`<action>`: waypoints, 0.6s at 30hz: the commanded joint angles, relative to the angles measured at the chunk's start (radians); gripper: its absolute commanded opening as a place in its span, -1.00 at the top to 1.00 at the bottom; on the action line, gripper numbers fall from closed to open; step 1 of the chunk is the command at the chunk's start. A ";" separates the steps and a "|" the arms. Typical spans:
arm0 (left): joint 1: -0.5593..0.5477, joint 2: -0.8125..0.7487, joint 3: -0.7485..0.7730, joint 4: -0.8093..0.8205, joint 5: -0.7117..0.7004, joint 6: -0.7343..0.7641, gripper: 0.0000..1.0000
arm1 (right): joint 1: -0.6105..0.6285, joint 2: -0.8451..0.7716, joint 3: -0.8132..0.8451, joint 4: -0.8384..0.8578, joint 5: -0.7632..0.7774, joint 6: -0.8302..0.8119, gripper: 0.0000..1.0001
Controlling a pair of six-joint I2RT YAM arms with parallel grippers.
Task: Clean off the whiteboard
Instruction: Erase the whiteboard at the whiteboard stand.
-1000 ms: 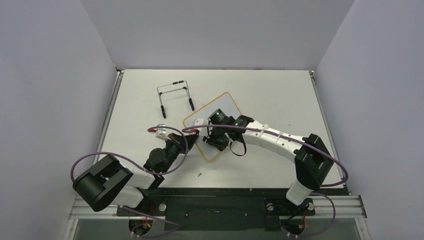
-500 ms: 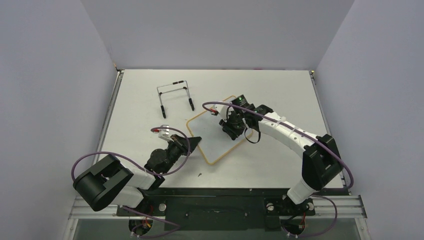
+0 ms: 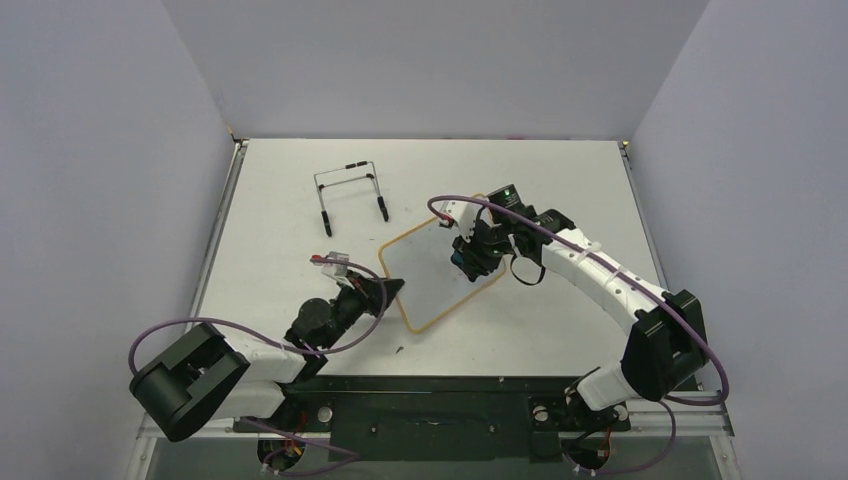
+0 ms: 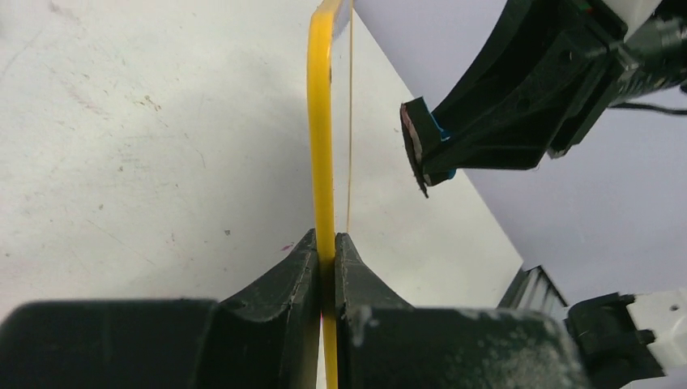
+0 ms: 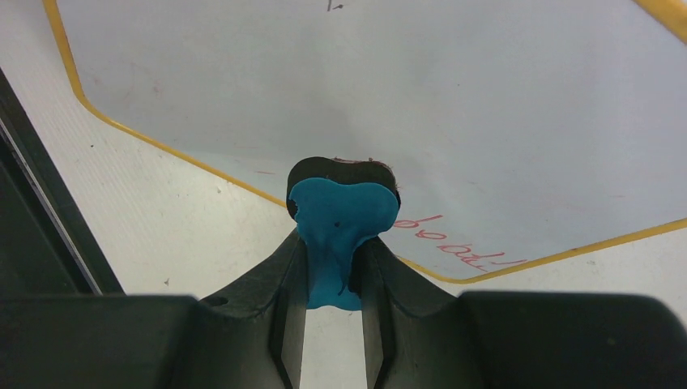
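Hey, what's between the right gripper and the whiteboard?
The blue eraser, clamped in the right gripper and pointed at the whiteboard; the right wrist view shows it.

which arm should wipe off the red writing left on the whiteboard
Right. The right hand is shut on the blue eraser, over the whiteboard beside the red writing. The left hand is shut on the board's yellow edge, likely steadying it, and holds no eraser.

White-and-black arms (image 3: 600, 280) (looped purple cables (image 3: 185, 322))
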State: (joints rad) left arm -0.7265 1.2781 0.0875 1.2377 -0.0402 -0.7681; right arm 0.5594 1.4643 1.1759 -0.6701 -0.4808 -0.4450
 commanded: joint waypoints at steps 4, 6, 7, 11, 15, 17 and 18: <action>-0.034 -0.080 0.051 -0.113 0.040 0.334 1.00 | -0.061 -0.081 -0.009 -0.009 -0.074 -0.035 1.00; -0.040 -0.070 0.060 -0.140 0.067 0.432 1.00 | -0.079 -0.105 -0.014 -0.012 -0.078 -0.042 1.00; -0.041 -0.064 0.063 -0.143 0.073 0.451 1.00 | -0.095 -0.121 -0.019 -0.014 -0.075 -0.046 1.00; -0.045 0.005 0.066 -0.111 0.103 0.541 1.00 | -0.152 -0.170 -0.035 -0.019 -0.077 -0.054 1.00; -0.055 0.091 0.067 -0.060 0.116 0.601 1.00 | -0.207 -0.220 -0.055 -0.019 -0.095 -0.062 1.00; -0.061 0.133 0.071 -0.032 0.121 0.625 1.00 | -0.222 -0.232 -0.064 -0.018 -0.103 -0.064 1.00; -0.062 0.161 0.071 -0.021 0.122 0.636 1.00 | -0.229 -0.237 -0.066 -0.017 -0.106 -0.064 1.00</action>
State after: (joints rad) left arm -0.7784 1.3571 0.1467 1.2163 0.0734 -0.2749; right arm 0.3534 1.2694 1.1248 -0.7010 -0.5426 -0.4892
